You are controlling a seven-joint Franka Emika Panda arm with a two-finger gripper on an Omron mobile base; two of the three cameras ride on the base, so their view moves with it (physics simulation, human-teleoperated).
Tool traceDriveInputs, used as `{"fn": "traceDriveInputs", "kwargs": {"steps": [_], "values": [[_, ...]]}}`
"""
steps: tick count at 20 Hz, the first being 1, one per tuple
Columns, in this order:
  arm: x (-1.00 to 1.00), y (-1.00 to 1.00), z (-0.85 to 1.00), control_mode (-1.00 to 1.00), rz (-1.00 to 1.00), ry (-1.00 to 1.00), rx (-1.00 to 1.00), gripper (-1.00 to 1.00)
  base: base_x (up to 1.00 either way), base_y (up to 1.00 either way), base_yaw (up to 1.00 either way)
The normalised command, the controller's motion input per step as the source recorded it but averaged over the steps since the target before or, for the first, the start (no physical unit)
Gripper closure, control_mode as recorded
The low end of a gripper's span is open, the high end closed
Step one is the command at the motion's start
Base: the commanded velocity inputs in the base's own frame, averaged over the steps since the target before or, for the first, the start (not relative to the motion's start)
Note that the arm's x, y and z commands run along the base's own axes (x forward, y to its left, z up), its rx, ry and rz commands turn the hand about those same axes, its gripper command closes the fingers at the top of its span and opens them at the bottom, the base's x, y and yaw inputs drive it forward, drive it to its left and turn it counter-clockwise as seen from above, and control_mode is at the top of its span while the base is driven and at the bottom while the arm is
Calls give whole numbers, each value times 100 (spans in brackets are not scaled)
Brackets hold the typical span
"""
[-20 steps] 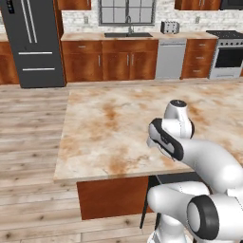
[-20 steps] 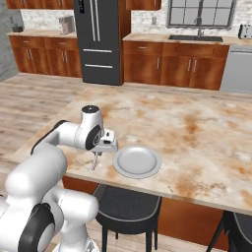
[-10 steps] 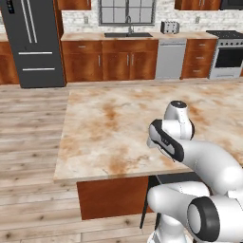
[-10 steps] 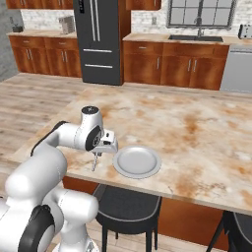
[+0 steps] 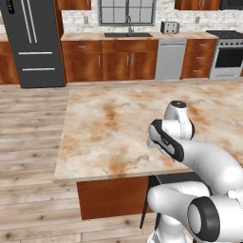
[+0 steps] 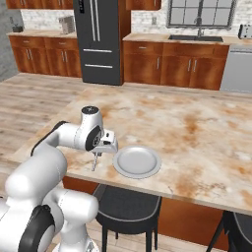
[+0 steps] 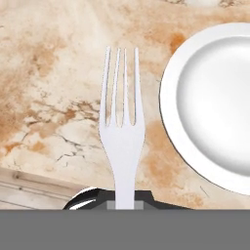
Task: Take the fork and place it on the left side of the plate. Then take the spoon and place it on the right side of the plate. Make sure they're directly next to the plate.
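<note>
Hand view looks down along the gripper [image 7: 125, 205], whose jaws are closed on the handle of the fork [image 7: 122, 141]. Its tines point straight ahead of the gripper, above the marbled tan island counter [image 7: 53, 88]. Just to the gripper's right lies the plate [image 7: 215, 105], round, shallow and pale grey-white with a wide flat rim. The fork is thin, light silver-grey, with four short tines. From the right base view, the gripper [image 6: 97, 153] hangs just left of the plate [image 6: 137, 161], near the counter's front edge. To finish well, lower the fork flat, parallel to the rim and nearly touching it, before letting go
</note>
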Motion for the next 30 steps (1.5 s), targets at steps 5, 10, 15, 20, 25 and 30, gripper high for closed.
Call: {"fn": "traceDriveInputs", "kwargs": {"steps": [5, 10, 15, 20, 25, 30], "values": [[43, 11, -5, -100, -1, 5, -4, 100, 0, 0, 0], [81, 25, -17, -100, -6, 15, -3, 100, 0, 0, 0], [42, 7, -35, -100, -7, 25, 0, 100, 0, 0, 0], [10, -4, -40, -100, -14, 11, 0, 100, 0, 0, 0], [16, -4, -35, -100, -13, 0, 0, 100, 0, 0, 0], [13, -9, -29, -100, -8, 0, 0, 100, 0, 0, 0]]}}
